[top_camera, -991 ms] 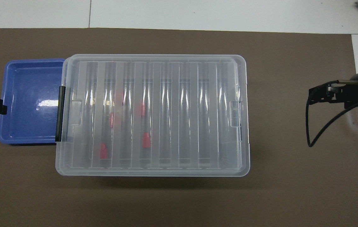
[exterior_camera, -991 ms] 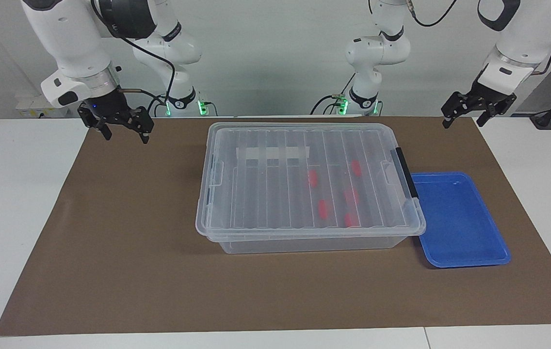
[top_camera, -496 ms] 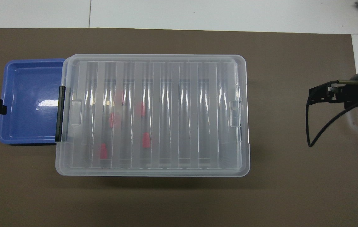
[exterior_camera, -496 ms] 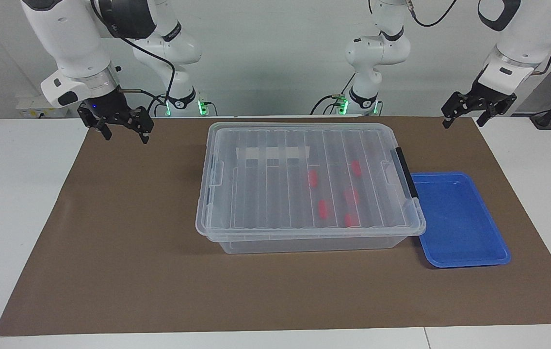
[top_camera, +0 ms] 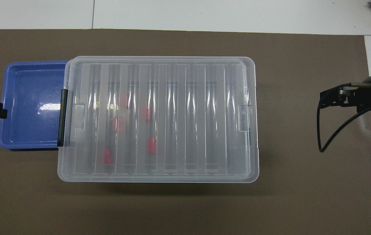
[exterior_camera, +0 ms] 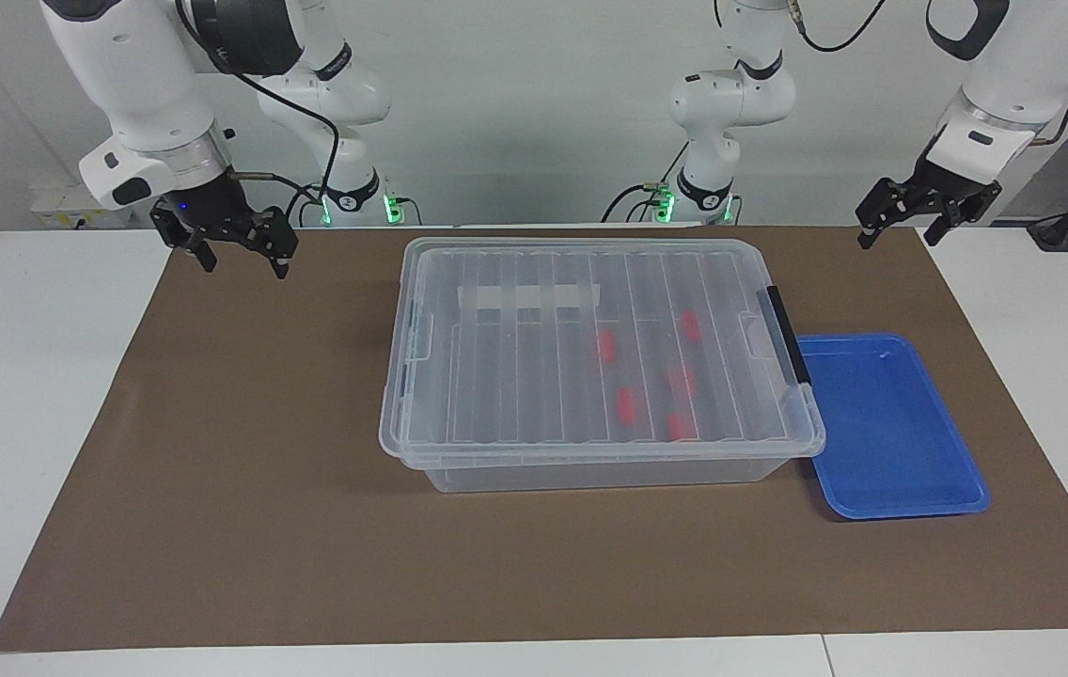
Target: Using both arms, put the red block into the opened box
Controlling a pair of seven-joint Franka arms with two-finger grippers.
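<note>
Clear plastic box sits mid-mat, lid on and flat, black bar handle at the end toward the left arm. Nothing has changed over the last second: box, blocks and both arms hold exactly as they were.

Red blocks all lie inside the shut box, five by my count through the ribbed lid (some blurred by the ribs), toward the handle end. No red block shows outside it; blue tray, touching the box at that end, is bare.

Left gripper hangs by the middle of the mat's side edge, fingers spread, holding nothing. Right gripper the same by the middle of the other side edge.

Judgement: both arms are waiting, and the lid is not yet opened. The blocks look already stowed, so the run reads as either finished or not begun.
</note>
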